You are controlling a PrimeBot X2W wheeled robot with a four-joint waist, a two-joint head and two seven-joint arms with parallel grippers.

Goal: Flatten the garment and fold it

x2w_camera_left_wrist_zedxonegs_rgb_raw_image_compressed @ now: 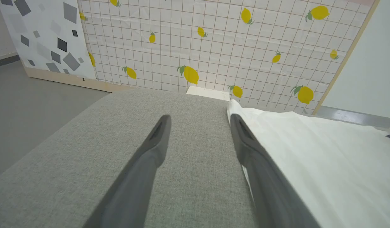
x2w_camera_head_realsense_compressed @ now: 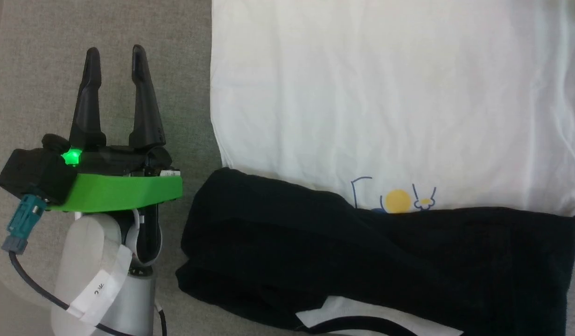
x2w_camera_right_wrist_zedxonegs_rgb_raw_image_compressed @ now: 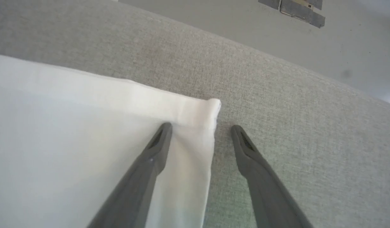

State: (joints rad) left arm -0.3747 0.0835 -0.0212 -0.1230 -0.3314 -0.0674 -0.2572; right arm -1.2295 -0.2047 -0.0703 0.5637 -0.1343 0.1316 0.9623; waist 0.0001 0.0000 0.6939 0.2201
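While mostly flat, garment (x2w_camera_head_realsense_compressed: 390, 93) on table

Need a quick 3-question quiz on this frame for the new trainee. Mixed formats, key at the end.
1. True or false: the left tool is shut on the garment.
2. In the right wrist view, the open right tool straddles: A) a pocket, B) a white hemmed corner of the garment, C) a button.
3. Fill in: the black sleeves lie folded across the near part of the garment, partly covering the ____.
Key: 1 false: it is open over the grey surface, beside the garment. 2 B. 3 print.
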